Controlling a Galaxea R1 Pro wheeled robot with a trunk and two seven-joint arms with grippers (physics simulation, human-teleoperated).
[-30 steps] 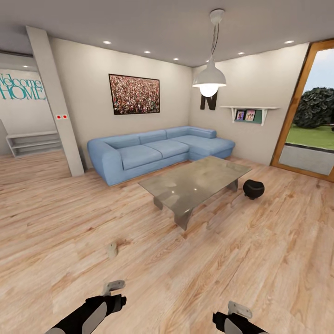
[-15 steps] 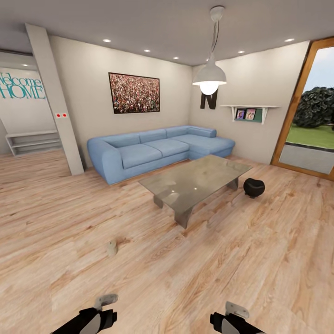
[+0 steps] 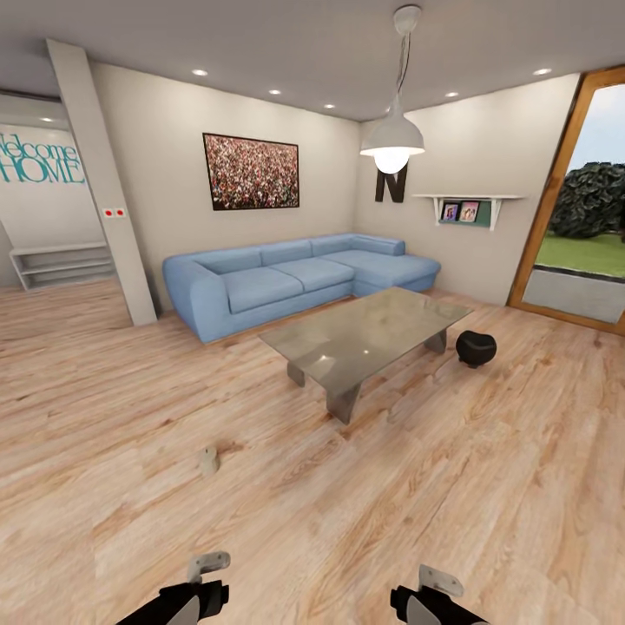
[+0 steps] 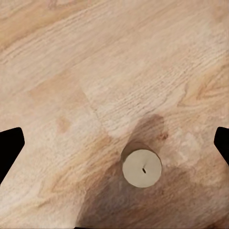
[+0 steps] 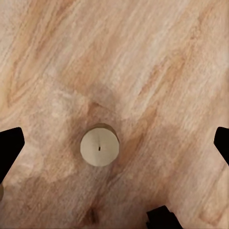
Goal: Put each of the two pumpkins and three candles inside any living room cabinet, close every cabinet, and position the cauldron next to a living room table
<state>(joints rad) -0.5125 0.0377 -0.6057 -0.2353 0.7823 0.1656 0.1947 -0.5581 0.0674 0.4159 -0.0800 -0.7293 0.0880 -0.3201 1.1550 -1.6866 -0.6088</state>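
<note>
Head view first, working from our left: one candle [image 3: 208, 460] stands upright on the plank floor [image 3: 104, 408], at about 12 o'clock from our left gripper [image 3: 207, 566] and well ahead of it, so the left arm is plainly the nearer one. Its long axis is vertical, wick up. Further right, the glass table [image 3: 369, 334] sits in front of the blue sofa [image 3: 286, 282], and the black cauldron [image 3: 476, 348] rests on the floor just beside the table's right-hand end. Our right gripper [image 3: 434, 580] sits low at the frame's bottom edge.

From the left wrist camera we look straight down on a candle [image 4: 142, 168] standing below and between the dark finger tips [image 4: 10, 143], which are spread wide apart with nothing held. The right wrist camera gives the same picture: another candle [image 5: 99, 147] seen from above, the fingers [image 5: 9, 143] parted and empty.

We judge the coming move to be a straight descent over an upright cylinder.

Against the frame of a second ago, the whole view has tilted slightly downward. Both forearms show less and sit lower in the frame, and the candle ahead looks a little smaller.
</note>
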